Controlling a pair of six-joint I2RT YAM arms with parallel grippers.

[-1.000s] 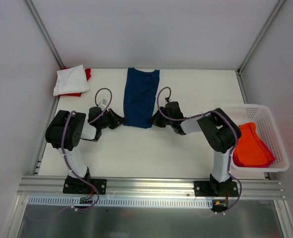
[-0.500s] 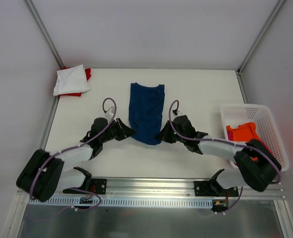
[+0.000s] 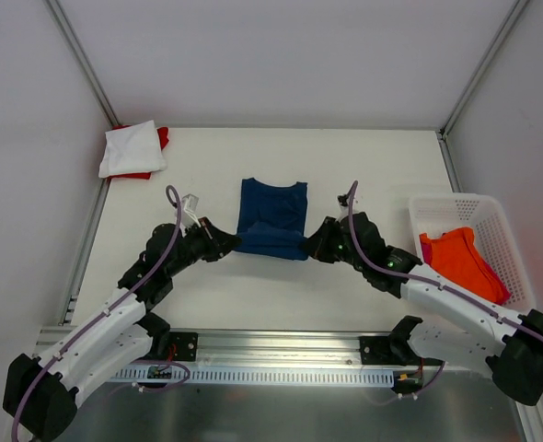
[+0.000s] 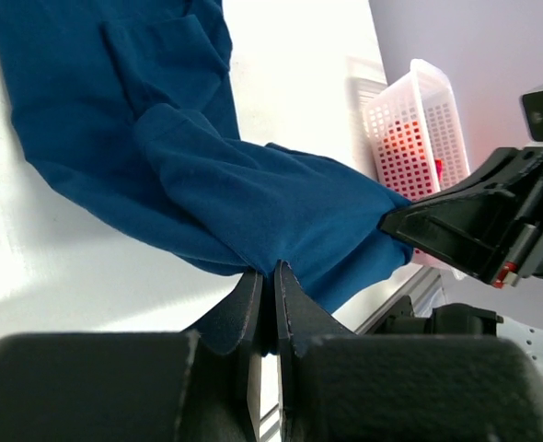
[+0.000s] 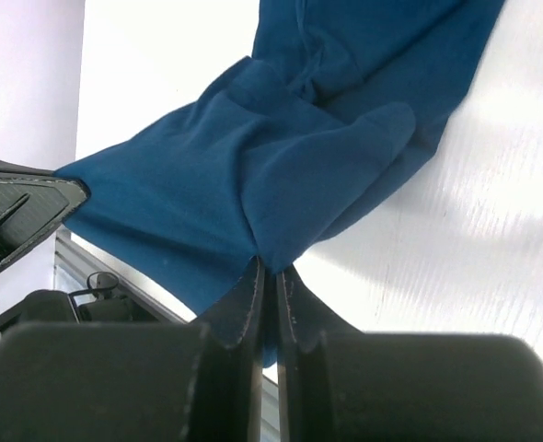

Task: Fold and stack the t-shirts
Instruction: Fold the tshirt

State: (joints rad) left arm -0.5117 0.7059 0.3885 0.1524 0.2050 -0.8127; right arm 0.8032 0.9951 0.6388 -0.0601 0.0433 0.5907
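Navy t-shirt (image 3: 271, 219) is pinched at both near corners: left gripper (image 4: 264, 274) clamped tight on one, right gripper (image 5: 267, 273) clamped on the other, cloth sagging between the two. That's one tee, mid-table (image 3: 363, 166). At the far left corner, one white tee (image 3: 129, 147) lies atop one red tee (image 3: 162, 138). On the right, one basket (image 3: 456, 200) holds one orange tee (image 3: 460, 267), with a magenta sliver (image 3: 425, 250) beside it.

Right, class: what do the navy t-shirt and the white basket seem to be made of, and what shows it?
Navy t-shirt: soft knit cloth, probably cotton, matte; it bunches in rounded folds.
White basket: seemingly rigid moulded plastic, smooth; thin lattice walls hold a straight rim.
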